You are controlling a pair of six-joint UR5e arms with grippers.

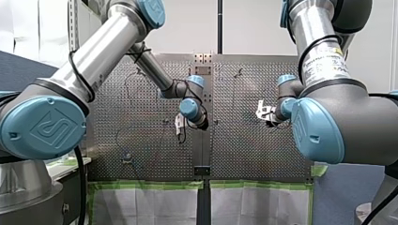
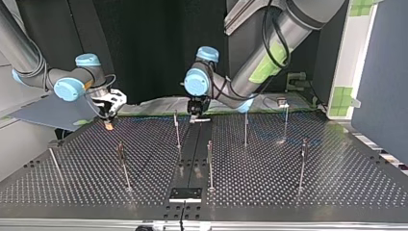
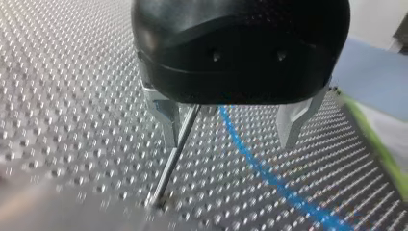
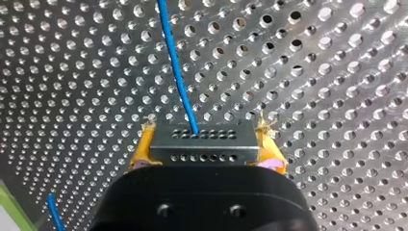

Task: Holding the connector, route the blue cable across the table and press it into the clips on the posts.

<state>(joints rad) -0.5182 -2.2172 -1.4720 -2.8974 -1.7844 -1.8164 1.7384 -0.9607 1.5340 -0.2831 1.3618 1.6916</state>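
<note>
Connector (image 4: 202, 143) sits clamped in my right claw (image 4: 207, 146); pull gently. My left claw (image 3: 230, 139), spread wide, should straddle the blue cable (image 3: 255, 166) beneath it.

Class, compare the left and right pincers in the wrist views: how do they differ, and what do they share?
My left pincer stands open, gripping nothing; my right pincer is shut on the connector. The left's fingers are bare metal; the right's pads are yellow. Both have black bodies over the perforated table.
</note>
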